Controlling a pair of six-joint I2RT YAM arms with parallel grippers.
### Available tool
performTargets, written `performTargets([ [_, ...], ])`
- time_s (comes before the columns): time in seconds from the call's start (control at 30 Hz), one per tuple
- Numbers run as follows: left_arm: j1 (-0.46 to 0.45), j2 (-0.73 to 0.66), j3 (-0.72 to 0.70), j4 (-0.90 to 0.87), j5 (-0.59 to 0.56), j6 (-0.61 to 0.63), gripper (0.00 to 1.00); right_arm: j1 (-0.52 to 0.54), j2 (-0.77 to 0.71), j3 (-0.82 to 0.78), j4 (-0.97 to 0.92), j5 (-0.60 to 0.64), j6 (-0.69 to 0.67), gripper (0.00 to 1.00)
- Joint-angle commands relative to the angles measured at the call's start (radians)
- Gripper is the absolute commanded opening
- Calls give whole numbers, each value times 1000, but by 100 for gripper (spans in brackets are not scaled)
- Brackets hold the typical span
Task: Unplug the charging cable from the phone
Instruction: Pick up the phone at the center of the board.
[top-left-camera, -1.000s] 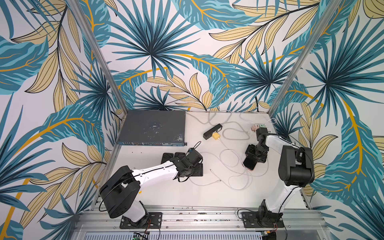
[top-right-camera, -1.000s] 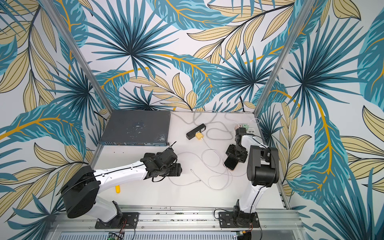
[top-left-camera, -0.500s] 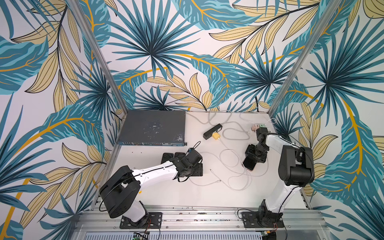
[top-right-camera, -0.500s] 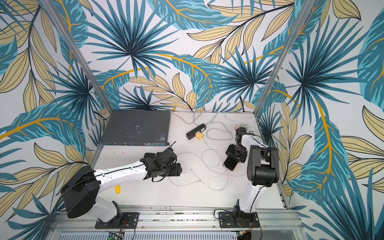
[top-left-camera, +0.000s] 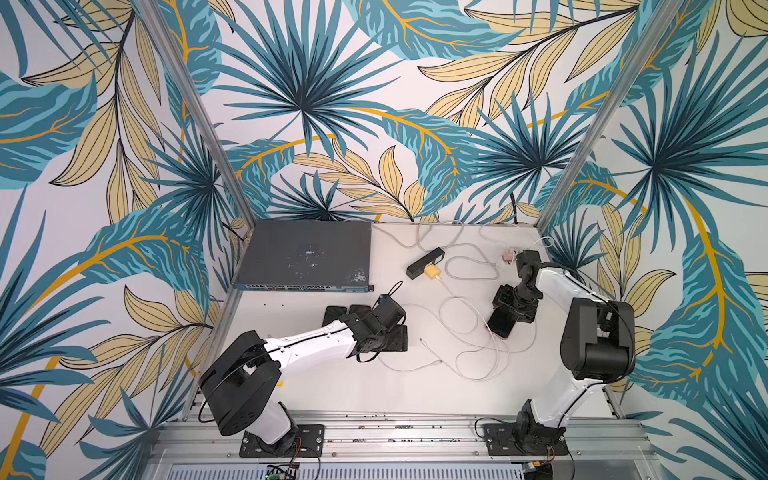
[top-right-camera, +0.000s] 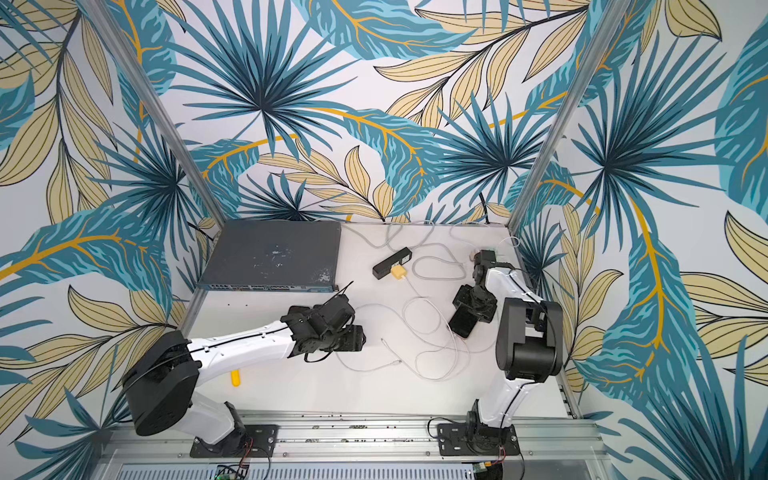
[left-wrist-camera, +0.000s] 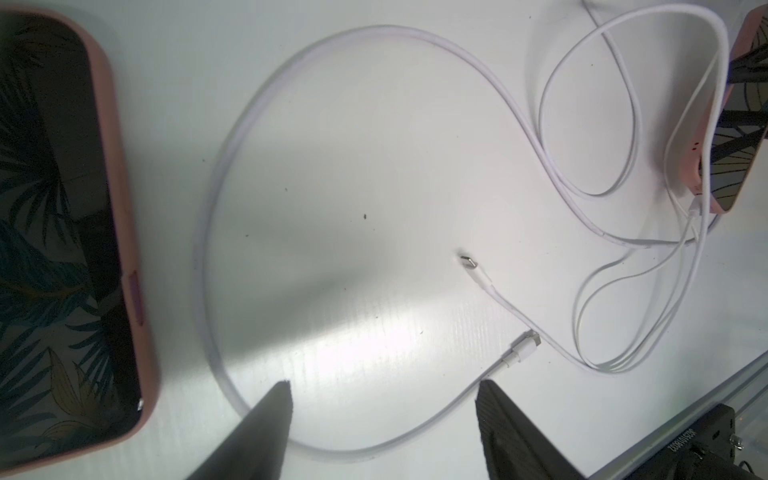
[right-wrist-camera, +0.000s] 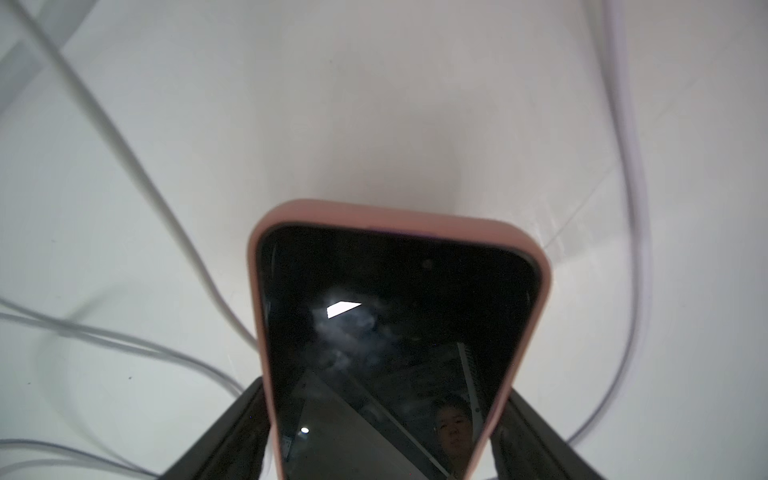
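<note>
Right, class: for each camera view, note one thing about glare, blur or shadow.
Left wrist view: a glare streak whitens the table ahead of the left fingers; right wrist view: the phone screen mirrors the room and the cables are blurred; both top views: even light, sharp throughout.

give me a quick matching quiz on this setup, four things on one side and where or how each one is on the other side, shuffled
Column one:
1 left gripper
2 right gripper
3 grey box
4 yellow plug

Column two:
a right beside the black bar
b closed on the pink-cased phone
c open over a white cable
d far left on the table

Pairs: 1-c, 2-b, 3-d, 4-a
</note>
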Motion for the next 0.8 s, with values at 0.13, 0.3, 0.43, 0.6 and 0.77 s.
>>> performTargets([
  [0.13,-26,43,121,-45,27,59,72,3,-68,11,-38,-35,16,67],
  [0.3,-62,85,235,-66,51,91,72,3,-95,-2,-34,-49,16,65],
  [0.43,-70,162,359,-65,120,101,72,2,-104,-14,-28,-58,16,65],
  [0.6,-110,282,534,-84,189,129,73,4,-104,-15,-20,-69,20,65],
  [0.77,-179,385,637,-107,210,152,73,5,-102,8,-24,-79,28,65],
])
